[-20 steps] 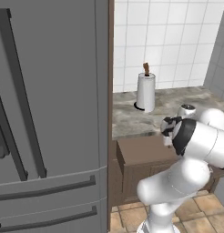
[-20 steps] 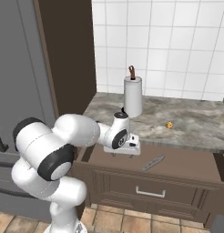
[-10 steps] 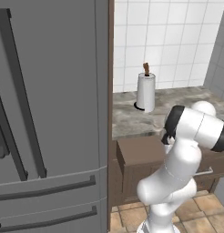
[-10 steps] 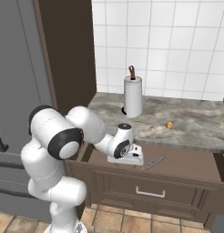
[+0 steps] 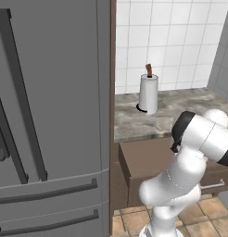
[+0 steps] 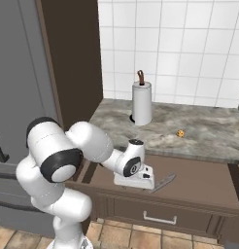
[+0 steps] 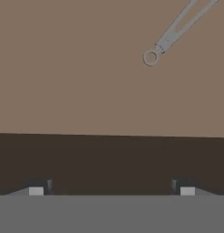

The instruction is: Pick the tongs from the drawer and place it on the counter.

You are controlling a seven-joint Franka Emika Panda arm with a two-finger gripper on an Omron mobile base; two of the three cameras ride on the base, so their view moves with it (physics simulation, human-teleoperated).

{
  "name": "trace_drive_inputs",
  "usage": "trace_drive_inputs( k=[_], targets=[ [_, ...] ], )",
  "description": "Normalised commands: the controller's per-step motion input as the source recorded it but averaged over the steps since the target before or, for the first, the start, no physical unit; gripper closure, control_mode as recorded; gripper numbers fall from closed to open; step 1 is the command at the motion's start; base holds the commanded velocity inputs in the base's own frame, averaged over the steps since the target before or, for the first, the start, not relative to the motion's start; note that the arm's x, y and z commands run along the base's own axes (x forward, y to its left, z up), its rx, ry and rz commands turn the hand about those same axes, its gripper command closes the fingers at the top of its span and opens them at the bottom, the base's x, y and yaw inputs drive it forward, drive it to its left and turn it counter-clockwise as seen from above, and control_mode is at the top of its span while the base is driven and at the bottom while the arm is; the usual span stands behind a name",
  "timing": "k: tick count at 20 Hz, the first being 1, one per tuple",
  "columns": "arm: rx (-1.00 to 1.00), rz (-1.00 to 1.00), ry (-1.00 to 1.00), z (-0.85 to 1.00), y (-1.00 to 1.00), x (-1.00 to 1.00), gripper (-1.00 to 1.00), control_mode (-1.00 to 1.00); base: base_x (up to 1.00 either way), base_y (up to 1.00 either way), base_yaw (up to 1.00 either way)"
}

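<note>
The tongs lie pale grey and thin on the floor of the open brown drawer, just right of my hand. In the hand view the tongs slant across the upper right, ring end lowest, away from my fingers. My gripper is open, its tips wide apart with nothing between them, low over the drawer floor. From the right base view the gripper points down into the drawer. The mottled counter runs behind the drawer. In the left base view my arm hides the gripper above the drawer.
A white paper-towel roll stands at the counter's back left, and a small orange-yellow object lies mid-counter. The grey fridge rises at the left beside a brown panel. The drawer's silver handle sticks out in front.
My hand has come down into the drawer and the elbow has swung round. The tongs have moved out with the drawer.
</note>
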Motion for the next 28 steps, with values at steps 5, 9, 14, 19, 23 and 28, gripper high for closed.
trace_drive_inputs(
  k=[5,9,14,19,23,28],
  targets=[
    [0.01,0.00,0.09,0.21,-0.02,-0.48,-1.00,-1.00,0.00,0.00,0.00],
    [0.05,0.00,-0.01,0.74,-0.32,0.17,-1.00,-1.00,0.00,0.00,0.00],
    [0.12,-0.03,0.00,0.34,-0.76,0.35,-1.00,-1.00,0.00,0.00,0.00],
    [0.01,-0.16,0.06,-0.09,-0.49,0.76,-1.00,-1.00,0.00,0.00,0.00],
    [0.00,-0.21,0.08,-0.16,-0.28,0.94,-1.00,-1.00,0.00,0.00,0.00],
    [0.00,-0.20,0.09,-0.24,-0.39,0.59,-1.00,-1.00,0.00,0.00,0.00]
  ],
)
